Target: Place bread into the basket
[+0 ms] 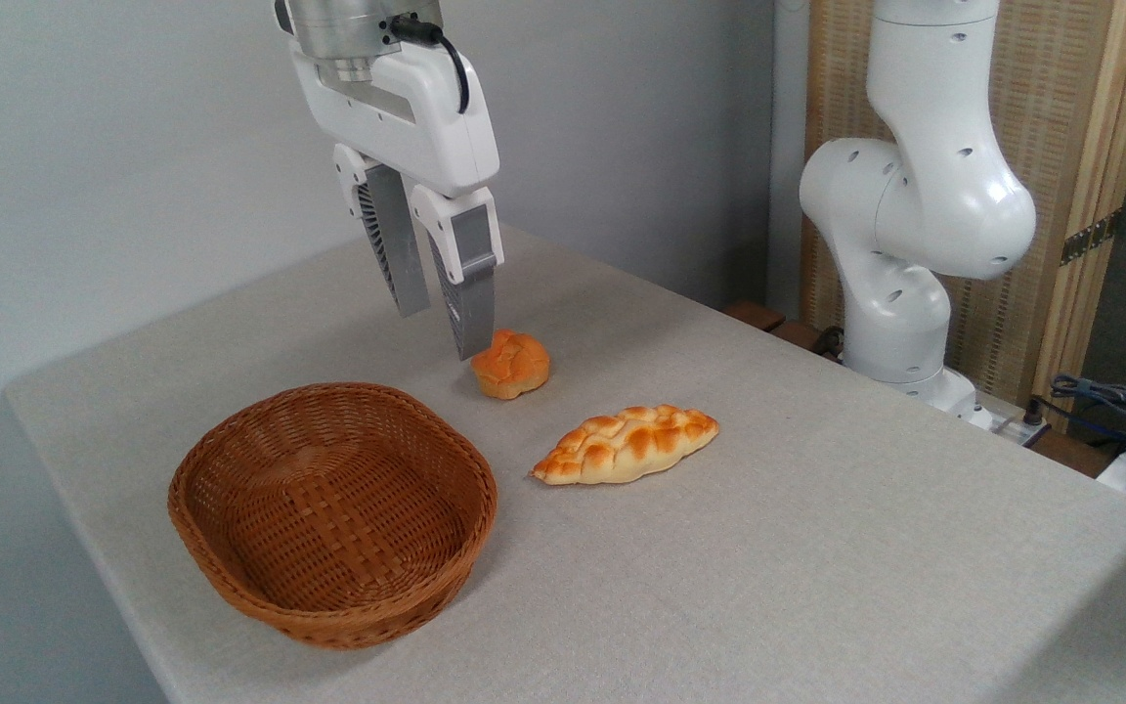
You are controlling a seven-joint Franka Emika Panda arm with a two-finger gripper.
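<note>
A: Where does the braided loaf (pixel 625 445) lie?

B: Flat on the grey tablecloth (pixel 817 548), right of the wicker basket (pixel 231 577), with a strip of bare cloth between its left pointed end and the basket's braided rim. It runs slantwise, right tip further back than the left.

A: And the gripper (pixel 441 332)?

B: It hangs above the table behind the basket, fingers pointing down and tilted a little to the right. The two grey fingers (pixel 393 244) stand wide apart, with nothing between them. The nearer fingertip overlaps the left edge of the small round bun (pixel 511 365) in the picture (whether it touches the bun I cannot tell).

A: Is the basket empty?

B: Yes, only its woven bottom shows. It sits near the table's left front edge, its low wall close to the drop-off.

A: How much room is there around the loaf?

B: Plenty. Bare cloth stretches in front of it and off to the right, up to the table's right edge. The bun is behind it and to the left, apart from it. The arm's white base (pixel 905 244) stands beyond the table's far right edge, well away.
</note>
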